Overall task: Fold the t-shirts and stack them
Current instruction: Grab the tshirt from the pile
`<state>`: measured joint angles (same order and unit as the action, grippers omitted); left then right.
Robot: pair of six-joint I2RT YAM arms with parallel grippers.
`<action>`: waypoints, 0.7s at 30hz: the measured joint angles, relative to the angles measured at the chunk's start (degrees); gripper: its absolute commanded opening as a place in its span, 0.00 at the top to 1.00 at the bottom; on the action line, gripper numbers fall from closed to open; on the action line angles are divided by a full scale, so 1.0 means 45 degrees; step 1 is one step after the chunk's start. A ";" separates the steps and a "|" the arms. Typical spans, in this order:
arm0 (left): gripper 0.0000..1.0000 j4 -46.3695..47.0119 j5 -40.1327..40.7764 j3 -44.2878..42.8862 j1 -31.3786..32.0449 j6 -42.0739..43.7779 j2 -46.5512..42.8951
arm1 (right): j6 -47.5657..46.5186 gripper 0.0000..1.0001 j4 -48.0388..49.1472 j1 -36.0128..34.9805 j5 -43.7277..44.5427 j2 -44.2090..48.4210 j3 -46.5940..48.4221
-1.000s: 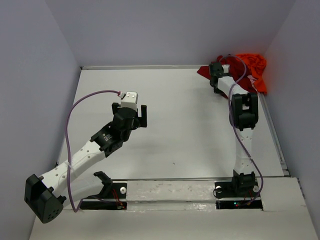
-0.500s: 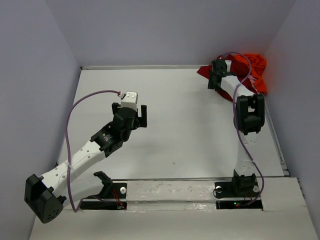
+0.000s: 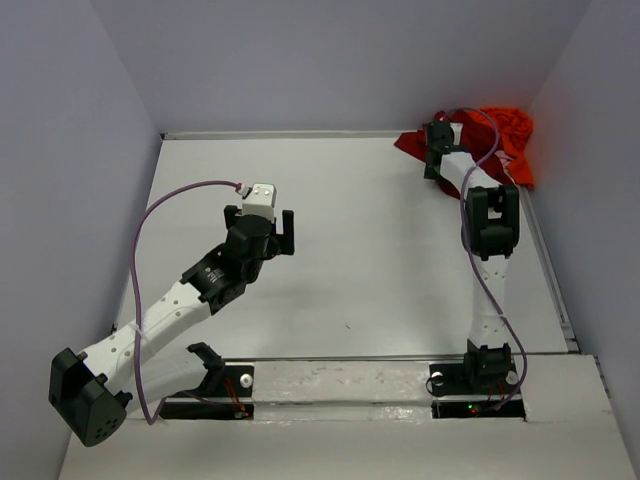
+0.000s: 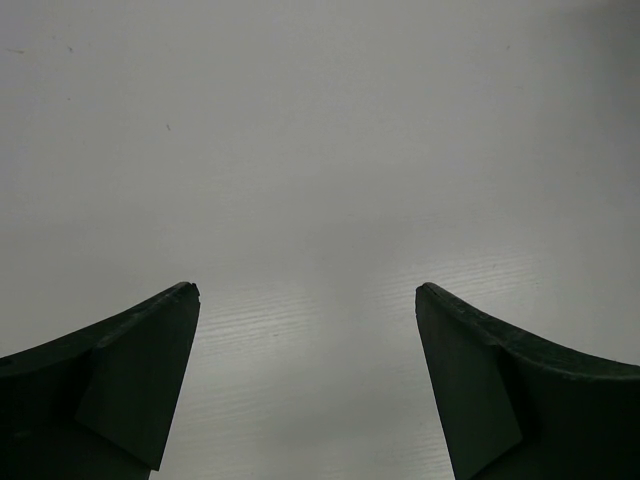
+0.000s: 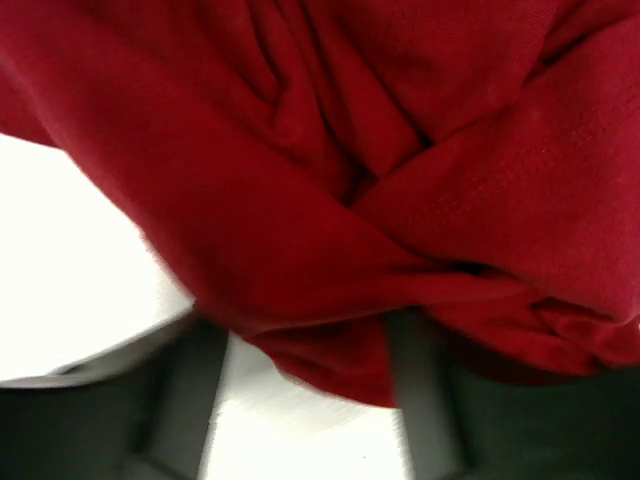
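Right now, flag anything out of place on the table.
The red shirt and orange shirt lie crumpled together in the far right corner, unfolded. The right gripper is open at the red one's edge. Nothing else stands out.

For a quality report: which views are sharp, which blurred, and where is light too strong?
Top view: sharp, evenly lit; the orange shirt glows onto the wall beside it. Left wrist view: dark fingers clear, table dimmer toward the top. Right wrist view: red shirt soft, grey fingers blurred, table at left washed out white.
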<state>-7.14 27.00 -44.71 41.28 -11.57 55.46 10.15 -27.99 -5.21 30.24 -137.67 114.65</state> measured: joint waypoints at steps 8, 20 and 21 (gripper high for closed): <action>0.01 0.0005 0.0000 0.0000 0.0010 -0.0019 0.0000 | 0.0146 1.00 -0.0019 0.0335 -0.0665 0.0034 -0.0112; 0.01 0.0000 0.0039 0.0000 0.0034 -0.0049 -0.0005 | -0.0039 1.00 -0.0651 -0.1365 -0.3045 0.6008 -0.1846; 0.01 -0.0005 0.0049 -0.0005 0.0034 -0.0063 -0.0005 | -0.0039 1.00 -0.0695 -0.1613 -0.3215 0.6577 -0.1768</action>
<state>-7.16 27.22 -44.73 41.43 -11.86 55.44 9.98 -31.11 -12.47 15.77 -108.07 106.69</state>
